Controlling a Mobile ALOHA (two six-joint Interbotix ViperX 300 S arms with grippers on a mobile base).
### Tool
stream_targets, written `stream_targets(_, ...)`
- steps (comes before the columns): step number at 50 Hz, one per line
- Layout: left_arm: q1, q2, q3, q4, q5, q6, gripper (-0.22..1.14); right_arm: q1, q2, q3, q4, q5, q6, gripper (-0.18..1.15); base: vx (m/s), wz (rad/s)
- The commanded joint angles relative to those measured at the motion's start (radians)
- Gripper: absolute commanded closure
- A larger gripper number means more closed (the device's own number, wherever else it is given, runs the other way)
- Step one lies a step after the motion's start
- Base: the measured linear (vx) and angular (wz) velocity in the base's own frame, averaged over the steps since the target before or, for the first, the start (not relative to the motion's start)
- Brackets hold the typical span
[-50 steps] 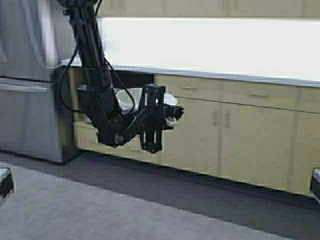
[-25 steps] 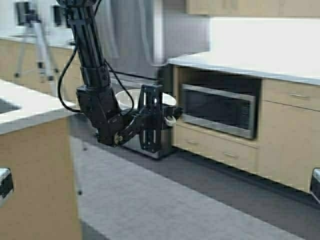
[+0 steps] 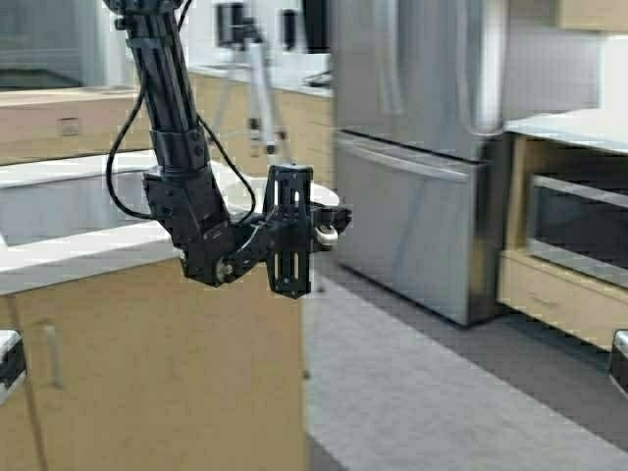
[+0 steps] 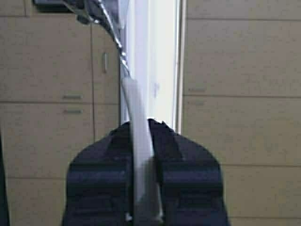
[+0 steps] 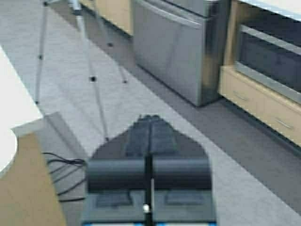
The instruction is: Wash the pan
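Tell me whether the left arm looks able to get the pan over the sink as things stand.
Probably yes. The left gripper holds the pan in the air by its handle, level with the white countertop. The sink lies just beyond, and nothing visible stands between them.

No text, label, brand, number or sign can be read in any view: none on the fridge (image 3: 432, 147), the cabinets (image 4: 244, 84) or the oven (image 5: 273, 66)
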Motion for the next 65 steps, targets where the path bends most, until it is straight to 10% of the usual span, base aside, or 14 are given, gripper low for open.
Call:
stream_targets(1, -0.003, -0.037, -0.008, 0.008, -0.02, 0.005, 0.89, 0.0, 0.002, -0.017, 0.0, -0.011, -0.002, 0.91, 0.11, 0.38)
stream_targets(44, 0.034, -0.037, 0.058, 0.152, -0.034, -0.052, 0.89, -0.012, -0.006, -0.008, 0.018, -0.038, 0.043, 0.91, 0.16, 0.45)
stream_targets(65, 0.213, -0.041, 0.006, 0.21, -0.032, -0.074, 0.89, -0.012, -0.011, 0.008, 0.015, -0.032, 0.044, 0.91, 0.21, 0.18)
